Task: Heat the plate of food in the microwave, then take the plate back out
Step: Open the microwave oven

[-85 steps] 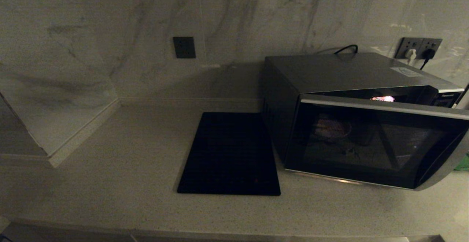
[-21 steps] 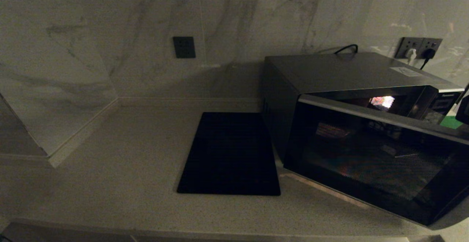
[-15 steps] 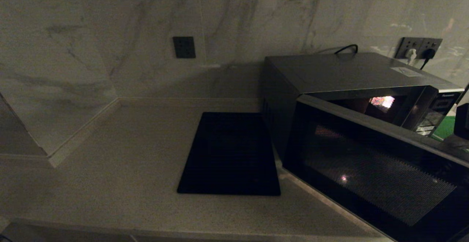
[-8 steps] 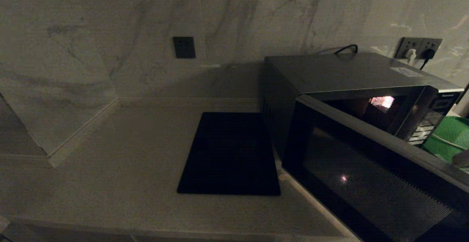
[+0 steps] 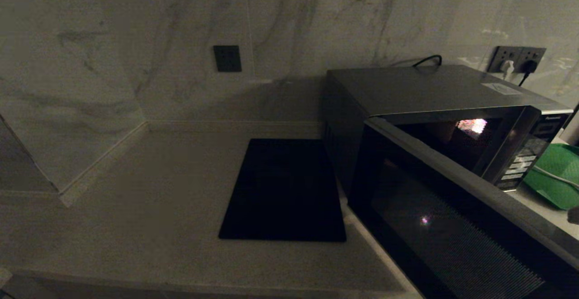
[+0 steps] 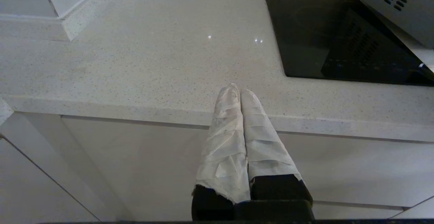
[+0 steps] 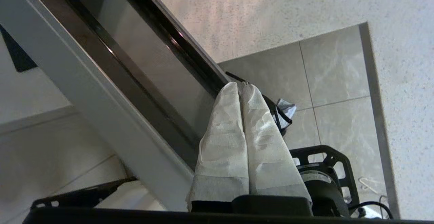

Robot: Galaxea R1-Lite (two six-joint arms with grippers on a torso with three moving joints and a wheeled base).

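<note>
The microwave (image 5: 434,109) sat at the counter's (image 5: 158,190) right, its door (image 5: 452,226) swung well out toward the robot, the lit cavity dim behind it. The plate could not be made out inside. The right gripper (image 7: 241,85), fingers pressed together and holding nothing, had its tips against the door's dark edge (image 7: 176,68), past the counter's lip with floor tiles (image 7: 332,75) below. The left gripper (image 6: 238,89), also closed and empty, hung parked at the counter's front edge. A black mat (image 5: 285,190) lay just left of the microwave; a green tray (image 5: 554,177) sat at its right, behind the door's far end.
</note>
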